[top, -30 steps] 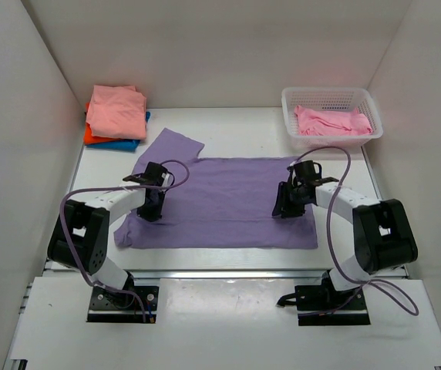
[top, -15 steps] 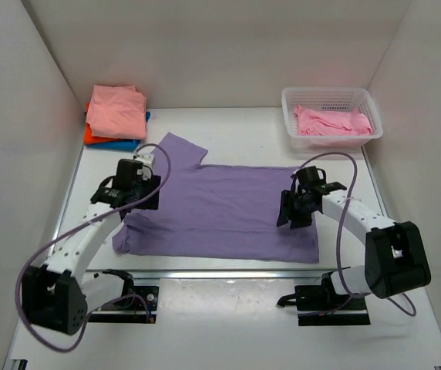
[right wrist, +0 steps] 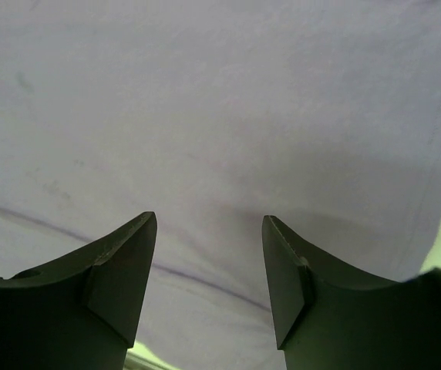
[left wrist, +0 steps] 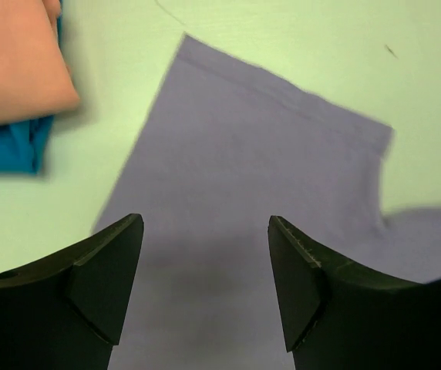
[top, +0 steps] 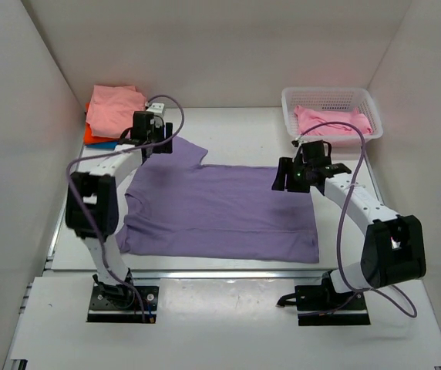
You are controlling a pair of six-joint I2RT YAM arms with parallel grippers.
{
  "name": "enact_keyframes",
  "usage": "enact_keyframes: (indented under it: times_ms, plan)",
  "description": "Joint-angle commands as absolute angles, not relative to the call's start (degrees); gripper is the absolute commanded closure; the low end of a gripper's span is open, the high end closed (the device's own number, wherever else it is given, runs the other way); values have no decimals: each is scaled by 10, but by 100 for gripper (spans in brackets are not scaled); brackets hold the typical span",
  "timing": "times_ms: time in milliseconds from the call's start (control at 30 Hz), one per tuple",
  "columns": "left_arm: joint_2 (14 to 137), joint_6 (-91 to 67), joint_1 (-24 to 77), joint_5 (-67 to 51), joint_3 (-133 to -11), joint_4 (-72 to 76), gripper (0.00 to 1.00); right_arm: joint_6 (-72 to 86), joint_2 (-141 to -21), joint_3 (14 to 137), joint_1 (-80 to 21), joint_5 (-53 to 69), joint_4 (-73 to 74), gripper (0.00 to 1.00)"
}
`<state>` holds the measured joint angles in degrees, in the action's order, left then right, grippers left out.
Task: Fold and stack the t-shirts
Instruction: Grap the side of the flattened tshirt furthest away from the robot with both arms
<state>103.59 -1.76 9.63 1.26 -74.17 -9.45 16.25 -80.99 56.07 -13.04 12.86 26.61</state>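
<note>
Over the far edge of the lavender-purple cloth t-shirt (top: 220, 208), the left jaws stand apart and empty above its outflung sleeve (left wrist: 267, 154) and the right jaws, likewise apart and empty, above the far right corner, placed, I judge, to pinch that edge for a fold. The shirt lies spread flat on the white desk (top: 244, 123), long axis running left to right, sleeve pointing away past the right side of the far-left stack topped by a salmon-pink folded shirt (top: 116, 108).

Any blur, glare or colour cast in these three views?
Top external: sharp, even light, faint shadows, no glare. Left wrist: table tinted green, lavender shirt edges slightly soft, fingers near-black. Right wrist: shirt fills the frame, low detail, green cast where table shows.
</note>
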Motion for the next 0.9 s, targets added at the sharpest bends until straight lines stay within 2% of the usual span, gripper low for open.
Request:
enact_keyframes:
  times_ms: [0, 200, 333, 367, 600, 667, 733, 767, 800, 833, 867]
  plan:
    - [1122, -4, 79, 17, -873, -131, 23, 154, -819, 551, -105, 112, 202, 45]
    - [1243, -7, 69, 41, -1000, -201, 22, 154, -842, 543, -48, 111, 164, 45]
    - [1286, -1, 73, 43, -1034, -249, 22, 163, -860, 552, -19, 84, 142, 44]
    - [1290, -3, 75, 49, -1051, -274, 22, 170, -865, 555, -13, 82, 134, 41]
    - [1376, -6, 68, 18, -1178, -430, 22, 187, -943, 614, 15, 55, 123, 39]
    - [1393, -1, 68, 6, -1200, -460, 35, 192, -961, 626, 18, 44, 112, 39]
    - [1403, -1, 69, 3, -1208, -475, 67, 199, -975, 629, 24, 47, 98, 38]
    - [1402, 0, 70, 3, -1208, -479, 75, 201, -987, 639, 26, 50, 94, 31]
    - [1404, -1, 69, 4, -1207, -480, 94, 202, -995, 649, 27, 50, 97, 29]
    - [1402, -2, 68, 4, -1203, -485, 100, 205, -1011, 655, 28, 50, 95, 30]
    - [1404, -1, 68, 3, -1204, -489, 100, 204, -1024, 668, 26, 46, 100, 29]
